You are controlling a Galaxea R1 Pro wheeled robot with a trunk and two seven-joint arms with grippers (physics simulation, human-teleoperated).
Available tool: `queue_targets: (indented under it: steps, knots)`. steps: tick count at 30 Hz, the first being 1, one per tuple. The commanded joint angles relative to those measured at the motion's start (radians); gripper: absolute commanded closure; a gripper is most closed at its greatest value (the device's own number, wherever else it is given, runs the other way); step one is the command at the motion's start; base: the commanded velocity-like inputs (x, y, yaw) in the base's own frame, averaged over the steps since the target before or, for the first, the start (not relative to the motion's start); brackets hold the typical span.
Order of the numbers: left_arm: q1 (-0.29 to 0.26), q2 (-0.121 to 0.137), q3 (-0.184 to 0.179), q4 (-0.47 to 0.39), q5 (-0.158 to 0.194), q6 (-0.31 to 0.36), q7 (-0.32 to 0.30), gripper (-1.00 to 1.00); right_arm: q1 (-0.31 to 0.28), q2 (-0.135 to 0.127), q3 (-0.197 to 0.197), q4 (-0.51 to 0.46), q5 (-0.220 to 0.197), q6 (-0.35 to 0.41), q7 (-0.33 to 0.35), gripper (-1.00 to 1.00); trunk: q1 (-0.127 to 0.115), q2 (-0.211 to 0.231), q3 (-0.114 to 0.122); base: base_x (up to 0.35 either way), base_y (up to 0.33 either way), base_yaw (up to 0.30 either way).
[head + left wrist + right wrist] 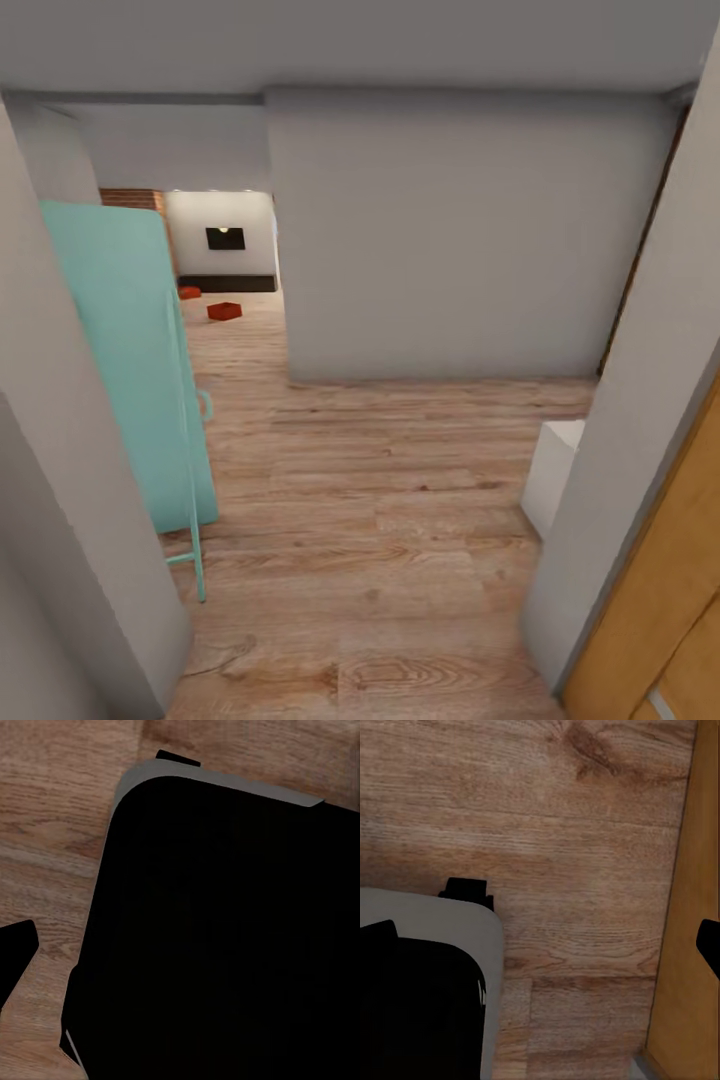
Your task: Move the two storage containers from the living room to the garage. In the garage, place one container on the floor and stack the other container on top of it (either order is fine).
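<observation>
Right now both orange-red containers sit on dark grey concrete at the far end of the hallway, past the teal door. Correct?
Not quite. In the head view the two containers sit on light wood-plank flooring, not concrete. They are indeed far down the hallway, past the teal door.

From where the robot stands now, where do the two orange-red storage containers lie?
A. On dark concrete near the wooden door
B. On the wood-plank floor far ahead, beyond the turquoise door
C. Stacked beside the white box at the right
B: in the head view, one storage container and the other sit apart on the wood-plank floor, far past the turquoise door.
</observation>
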State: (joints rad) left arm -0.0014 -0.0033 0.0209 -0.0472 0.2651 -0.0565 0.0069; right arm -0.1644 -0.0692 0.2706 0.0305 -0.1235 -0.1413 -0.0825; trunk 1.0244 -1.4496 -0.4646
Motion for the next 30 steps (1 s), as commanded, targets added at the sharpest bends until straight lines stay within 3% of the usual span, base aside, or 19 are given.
queue_targets:
  steps: [1, 30]
  knots:
    - [0.0, 0.0, 0.002, 0.0, 0.004, -0.002, 0.001, -1.0, -0.001, 0.0, 0.009, 0.003, -0.01, -0.006, 0.0, -1.0, 0.001, 0.0, -0.001, 0.321, 0.0, 0.0]
    - [0.0, -0.002, 0.001, 0.0, -0.006, 0.001, 0.002, -1.0, -0.001, 0.0, 0.009, 0.003, -0.011, -0.008, 0.0, -1.0, 0.001, 0.0, -0.001, 0.322, 0.0, 0.0]
